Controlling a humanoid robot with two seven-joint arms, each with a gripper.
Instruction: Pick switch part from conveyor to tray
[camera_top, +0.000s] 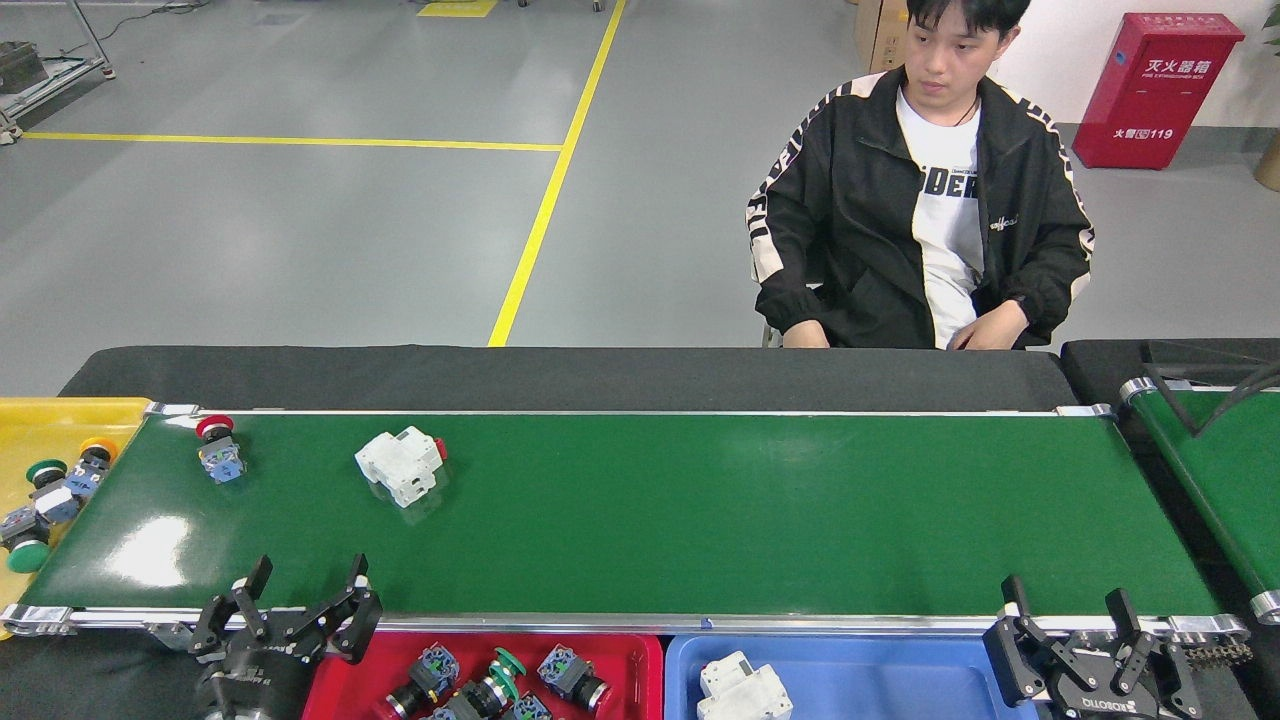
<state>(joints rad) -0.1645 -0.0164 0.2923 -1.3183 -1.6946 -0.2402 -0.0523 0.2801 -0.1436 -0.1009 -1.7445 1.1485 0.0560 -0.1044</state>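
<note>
Across the middle runs the conveyor (700, 520), a wide glossy green belt with a silver frame, and everything else is placed against it. Behind its far edge sits a person (915, 200) in a black jacket. Off its right end a narrower green belt (1215, 470) is partly in view.

Against the conveyor's near edge lie two trays. The red tray (640, 650) holds several push-button switch parts with black, blue and green bodies. The blue tray (880, 680), right of the red, holds one white block (742, 688). At the conveyor's left end a yellow tray (40, 425) holds a few more button parts, green and orange capped.

On the conveyor, toward its left end, lies a white switch part (400, 466) with a red tip; further left stands a small red-capped button (218, 450).

Over the conveyor's near edge, the left gripper (300, 590) stands with fingers spread, holding nothing, well apart from the white switch part. Near the conveyor's right corner, the right gripper (1070, 605) is likewise spread and empty.
</note>
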